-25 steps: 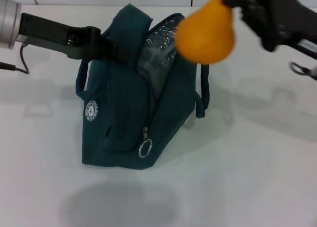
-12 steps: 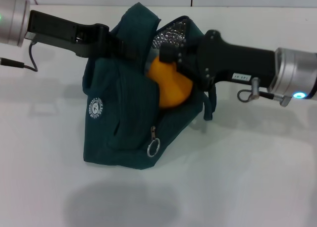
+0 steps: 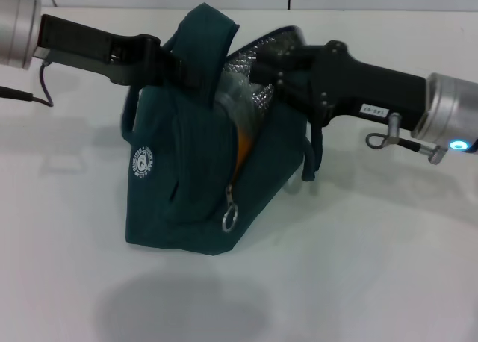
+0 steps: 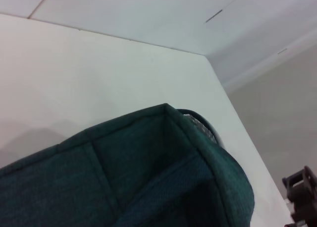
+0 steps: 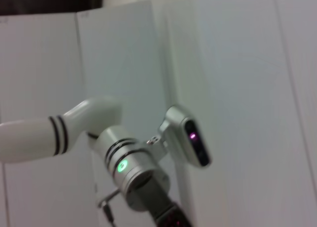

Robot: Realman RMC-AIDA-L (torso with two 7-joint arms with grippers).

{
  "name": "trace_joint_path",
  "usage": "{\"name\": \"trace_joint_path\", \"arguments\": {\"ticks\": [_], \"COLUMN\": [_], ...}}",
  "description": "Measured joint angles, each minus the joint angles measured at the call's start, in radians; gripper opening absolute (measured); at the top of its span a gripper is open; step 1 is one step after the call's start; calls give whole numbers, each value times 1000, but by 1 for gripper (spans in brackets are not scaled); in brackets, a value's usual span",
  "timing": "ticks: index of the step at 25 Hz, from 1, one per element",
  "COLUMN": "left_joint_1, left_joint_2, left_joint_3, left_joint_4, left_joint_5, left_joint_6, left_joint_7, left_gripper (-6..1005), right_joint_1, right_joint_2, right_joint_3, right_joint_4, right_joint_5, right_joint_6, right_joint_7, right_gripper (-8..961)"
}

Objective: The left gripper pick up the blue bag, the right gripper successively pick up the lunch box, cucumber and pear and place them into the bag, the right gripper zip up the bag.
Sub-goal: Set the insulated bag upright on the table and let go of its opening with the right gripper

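White tabletop (image 3: 358, 282) supports the blue bag (image 3: 187, 185) near its far edge, well away from the near edge; the left gripper (image 3: 175, 66) is clamped on the bag's top rim, while the right gripper (image 3: 258, 77) reaches into the open mouth, its fingers slightly apart. The pear (image 3: 242, 144) sits inside, visible only as an orange sliver through the zipper gap. Risk: withdrawal could snag the foil lining or handle and tip the bag; open room lies toward the right edge.
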Motion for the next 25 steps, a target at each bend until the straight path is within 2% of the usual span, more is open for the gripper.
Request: {"name": "trace_joint_path", "arguments": {"ticks": [6, 8, 12, 15, 17, 23, 25], "left_joint_1": [3, 6, 14, 16, 15, 7, 6], "left_joint_2": [3, 4, 7, 8, 8, 7, 5], "left_joint_3": [0, 0, 0, 0, 0, 3, 4], "left_joint_4": [0, 0, 0, 5, 6, 7, 7], "left_joint_5": [2, 1, -2, -3, -3, -3, -3], "left_joint_6": [0, 0, 0, 1, 1, 1, 2], "left_joint_7": [0, 0, 0, 1, 1, 0, 0], "left_gripper": [54, 54, 54, 54, 54, 55, 55], "right_joint_1": [-61, -101, -190, -236, -240, -195, -184], "right_joint_2": [-4, -8, -15, -18, -18, -10, -7], "right_joint_3": [4, 4, 5, 6, 6, -35, -54], "right_joint_4": [-2, -2, 11, 41, 82, 175, 175], "right_joint_5": [88, 153, 284, 335, 343, 322, 320], "right_joint_6": [-7, -8, -6, 4, 19, 99, 117], "right_joint_7": [9, 47, 220, 398, 512, 828, 872], "right_gripper": [260, 301, 382, 515, 603, 737, 738]}}
